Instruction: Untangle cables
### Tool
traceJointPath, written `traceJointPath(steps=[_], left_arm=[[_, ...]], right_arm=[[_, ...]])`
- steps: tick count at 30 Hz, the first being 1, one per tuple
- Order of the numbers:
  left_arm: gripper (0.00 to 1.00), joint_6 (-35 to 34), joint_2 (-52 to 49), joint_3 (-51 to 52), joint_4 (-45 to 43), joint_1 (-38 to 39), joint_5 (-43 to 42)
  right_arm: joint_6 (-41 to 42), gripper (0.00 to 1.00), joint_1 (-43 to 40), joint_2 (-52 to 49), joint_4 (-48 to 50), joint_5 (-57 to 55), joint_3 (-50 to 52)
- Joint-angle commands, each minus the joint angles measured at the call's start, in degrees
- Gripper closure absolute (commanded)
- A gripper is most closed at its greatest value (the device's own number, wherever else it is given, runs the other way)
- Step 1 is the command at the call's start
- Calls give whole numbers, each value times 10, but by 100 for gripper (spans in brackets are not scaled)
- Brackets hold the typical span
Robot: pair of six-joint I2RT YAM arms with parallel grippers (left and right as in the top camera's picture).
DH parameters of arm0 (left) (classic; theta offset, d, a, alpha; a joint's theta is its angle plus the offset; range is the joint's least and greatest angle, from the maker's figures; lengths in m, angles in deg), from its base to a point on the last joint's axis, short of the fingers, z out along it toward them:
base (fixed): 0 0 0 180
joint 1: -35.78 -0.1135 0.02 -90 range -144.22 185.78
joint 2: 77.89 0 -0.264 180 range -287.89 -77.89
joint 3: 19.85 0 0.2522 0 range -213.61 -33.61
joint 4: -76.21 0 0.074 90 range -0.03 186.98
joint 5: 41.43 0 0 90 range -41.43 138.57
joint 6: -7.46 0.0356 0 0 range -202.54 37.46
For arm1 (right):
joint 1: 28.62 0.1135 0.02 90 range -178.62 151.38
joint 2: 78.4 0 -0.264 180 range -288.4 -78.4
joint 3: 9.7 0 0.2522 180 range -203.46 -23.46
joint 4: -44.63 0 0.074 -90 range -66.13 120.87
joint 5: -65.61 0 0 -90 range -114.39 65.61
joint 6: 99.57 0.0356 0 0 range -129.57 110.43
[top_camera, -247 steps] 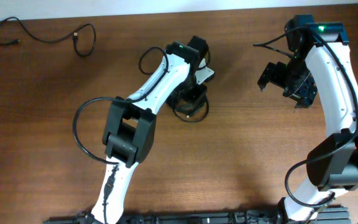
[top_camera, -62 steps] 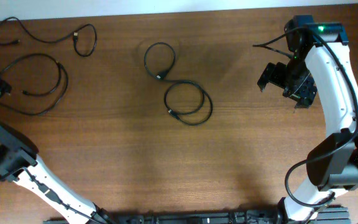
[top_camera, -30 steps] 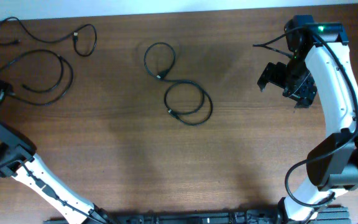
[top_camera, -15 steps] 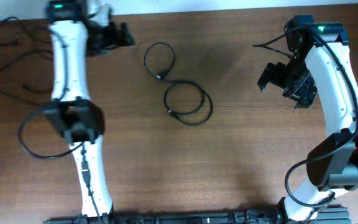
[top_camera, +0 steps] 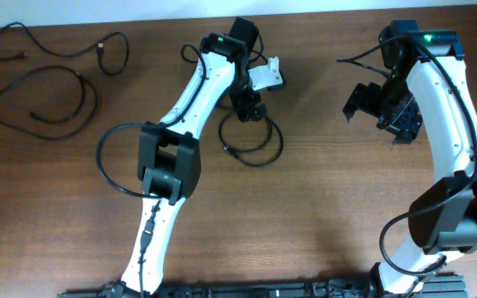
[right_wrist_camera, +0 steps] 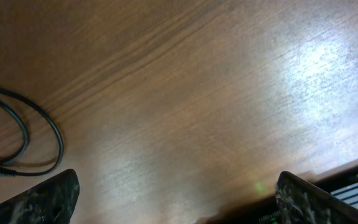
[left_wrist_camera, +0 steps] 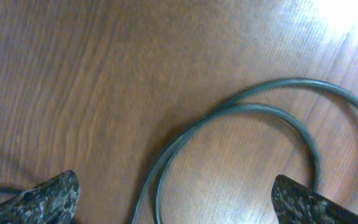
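Several thin black cables lie on the brown table. Two lie apart at the far left: a wavy cord and a wide loop. A third makes a loop at mid-table, its upper part hidden under my left arm. My left gripper hovers open over it. In the left wrist view a double strand of that cable runs between the spread fingertips of the left gripper. My right gripper hangs open at the right, and in its own view it is empty, a cable loop to its left.
The table's far edge meets a pale wall along the top. A dark rail with the arm bases runs along the near edge. Thick black wires hang from both arms.
My left arm has swung from the far left edge across to the middle cable. The wide loop now lies alone at the left. The right arm has not moved.
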Motion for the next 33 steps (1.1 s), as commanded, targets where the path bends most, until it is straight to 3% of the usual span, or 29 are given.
traceJointPath(steps=[1, 6, 7, 13, 14, 15, 16, 18, 23, 25, 33], left_arm=[[0, 29, 12, 48, -32, 2, -14], [12, 29, 11, 80, -58, 4, -9], [25, 29, 11, 85, -65, 5, 11], [48, 23, 11, 124, -85, 5, 49], [59, 22, 11, 138, -89, 5, 49], [93, 10, 11, 151, -89, 5, 49], [100, -11, 11, 151, -89, 5, 48], [100, -72, 12, 142, -88, 5, 47], [100, -326, 91, 64, -67, -9, 47], [100, -358, 146, 59, -68, -30, 47], [100, -622, 337, 59, -65, -224, 46]], right_arm=[[2, 2, 0, 1, -1, -5, 1], [2, 1, 0, 1, -1, -5, 1], [2, 2, 0, 1, -1, -5, 1], [2, 2, 0, 1, -1, -5, 1], [2, 2, 0, 1, -1, -5, 1], [2, 2, 0, 1, -1, -5, 1], [2, 2, 0, 1, -1, -5, 1], [2, 2, 0, 1, -1, -5, 1], [2, 2, 0, 1, -1, -5, 1], [2, 2, 0, 1, -1, -5, 1], [2, 2, 0, 1, -1, -5, 1]])
